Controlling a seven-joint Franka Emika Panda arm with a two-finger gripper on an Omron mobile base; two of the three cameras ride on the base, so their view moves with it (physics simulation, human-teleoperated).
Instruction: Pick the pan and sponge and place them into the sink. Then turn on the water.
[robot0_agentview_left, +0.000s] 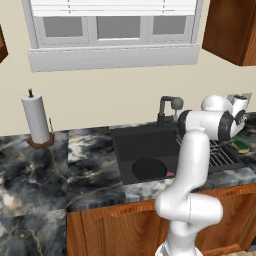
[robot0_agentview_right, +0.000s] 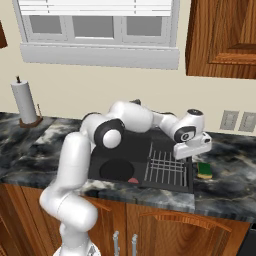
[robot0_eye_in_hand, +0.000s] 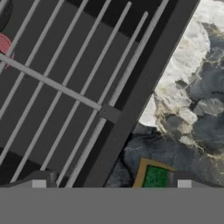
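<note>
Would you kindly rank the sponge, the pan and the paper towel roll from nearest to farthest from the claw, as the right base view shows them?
1. The sponge, on the counter just below and right of the open claw.
2. The pan, in the sink's left half, beyond the drying rack.
3. The paper towel roll, far left by the wall.

sponge (robot0_eye_in_hand: 155, 177) cut off at bottom, sink (robot0_agentview_left: 145, 145) partly behind arm

Claw (robot0_eye_in_hand: 111, 183) — apparently wide open
</note>
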